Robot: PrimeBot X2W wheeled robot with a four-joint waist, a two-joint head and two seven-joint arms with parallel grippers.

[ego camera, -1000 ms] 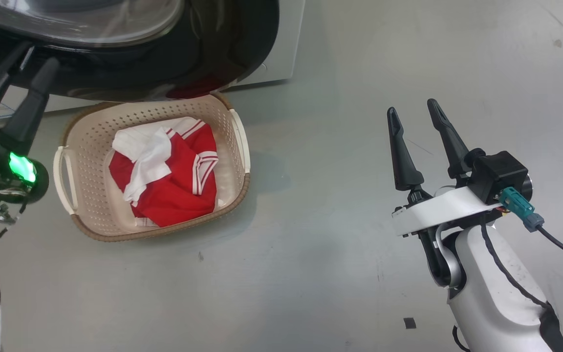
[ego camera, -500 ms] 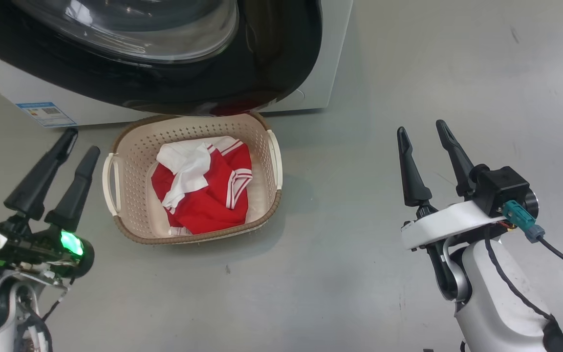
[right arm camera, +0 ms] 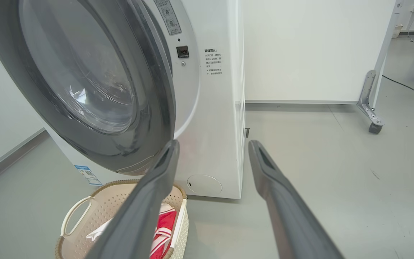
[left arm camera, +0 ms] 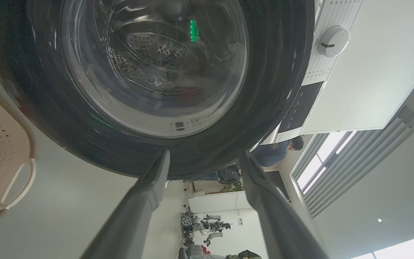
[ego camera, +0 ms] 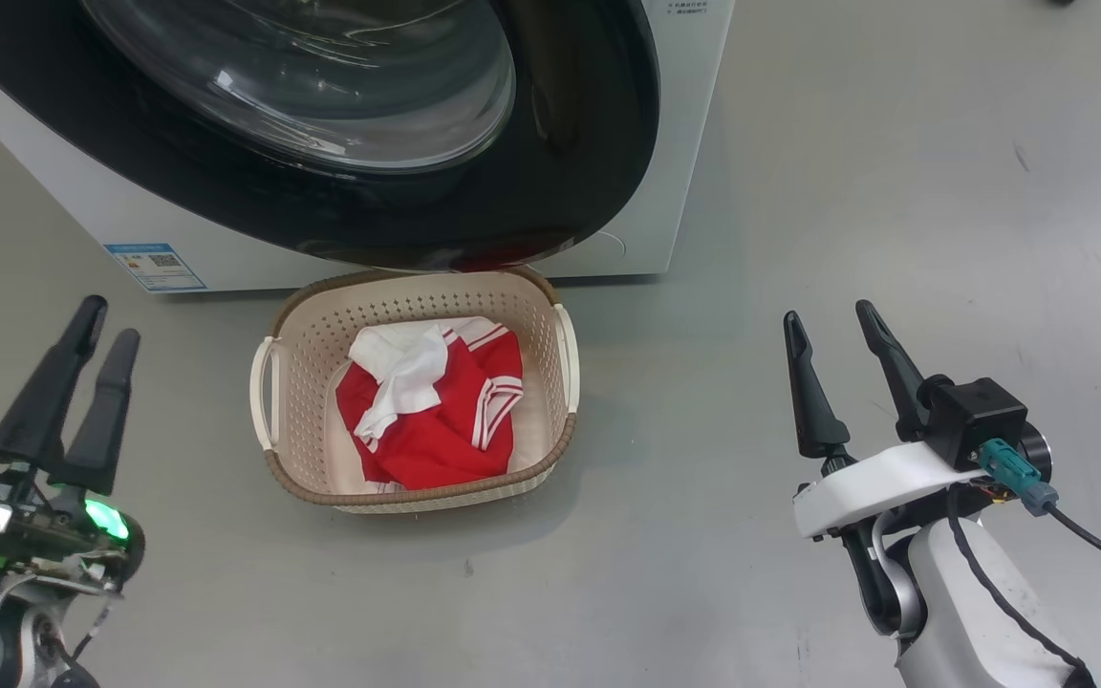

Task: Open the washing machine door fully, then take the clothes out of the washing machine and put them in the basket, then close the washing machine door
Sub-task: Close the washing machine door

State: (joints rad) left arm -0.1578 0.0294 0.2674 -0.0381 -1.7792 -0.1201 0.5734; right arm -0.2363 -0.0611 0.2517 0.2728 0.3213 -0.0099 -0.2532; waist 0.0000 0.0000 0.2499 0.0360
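Clothes (ego camera: 436,420) heaped inside basket (ego camera: 388,311) on floor, at 6 o'clock below washing machine door (ego camera: 598,143), black rim overhanging far basket edge; left gripper (ego camera: 109,320) at 9 o'clock, right gripper (ego camera: 827,312) at 3 o'clock of basket, both released, empty.

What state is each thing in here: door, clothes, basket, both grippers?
basket: upright on the floor, holding the clothes.
clothes: crumpled in a heap inside the basket.
door: ajar, free edge standing off the machine, overhanging the basket's far rim.
left gripper: open, empty.
right gripper: open, empty.
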